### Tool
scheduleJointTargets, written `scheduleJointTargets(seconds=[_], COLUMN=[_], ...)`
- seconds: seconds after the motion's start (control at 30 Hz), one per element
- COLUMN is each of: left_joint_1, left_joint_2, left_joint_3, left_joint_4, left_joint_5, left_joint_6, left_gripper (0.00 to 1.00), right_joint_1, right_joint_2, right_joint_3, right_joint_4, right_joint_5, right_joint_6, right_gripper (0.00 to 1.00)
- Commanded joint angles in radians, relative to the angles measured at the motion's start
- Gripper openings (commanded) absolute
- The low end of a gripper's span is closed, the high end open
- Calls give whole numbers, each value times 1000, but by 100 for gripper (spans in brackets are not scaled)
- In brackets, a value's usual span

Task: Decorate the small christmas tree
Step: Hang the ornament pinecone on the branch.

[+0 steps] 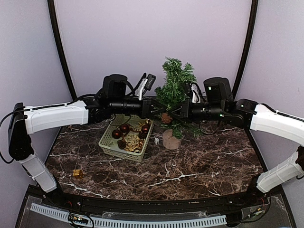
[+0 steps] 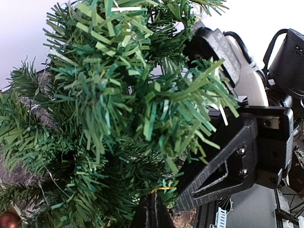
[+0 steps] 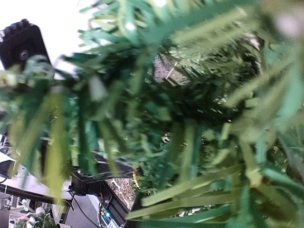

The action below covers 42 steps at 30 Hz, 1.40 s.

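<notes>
Flanking the small christmas tree (image 1: 176,80) at mid-height: left gripper (image 1: 156,108) on its left side, right gripper (image 1: 173,112) on its right, both clenched, upright trunk between them, equally near.

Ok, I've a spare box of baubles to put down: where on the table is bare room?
The widest bare stretch is the front right of the table, from the tree to the near edge. Front left is free too, bar a small gold piece. The back middle is crowded: basket, tree, left arm and right arm meet there.
</notes>
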<state>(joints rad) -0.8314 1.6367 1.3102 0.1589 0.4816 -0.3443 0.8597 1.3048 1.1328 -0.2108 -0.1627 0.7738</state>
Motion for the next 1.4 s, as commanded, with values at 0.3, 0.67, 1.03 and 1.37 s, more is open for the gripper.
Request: scheduleJointTargets(seconds=[0.3,0.67,1.03,1.37], left_joint_1=[-3,-2,-2,-3], left_joint_2=[25,49,92,58], left_joint_3=[27,53,77,70], left_joint_4=[-1,36,7,-3], left_joint_5=[25,54,49,38], left_joint_6=[2,-6,-1,13], left_gripper=[0,0,0,7], right_joint_1=[-21,-24,-27,-28], right_joint_2=[-39,-53,-51,-75], right_joint_3=[-55,-80,-91,-97], right_joint_4=[17,44,54,80], right_joint_5=[44,55,65,25], right_joint_6=[69,92,107,76], right_gripper=[0,0,0,4])
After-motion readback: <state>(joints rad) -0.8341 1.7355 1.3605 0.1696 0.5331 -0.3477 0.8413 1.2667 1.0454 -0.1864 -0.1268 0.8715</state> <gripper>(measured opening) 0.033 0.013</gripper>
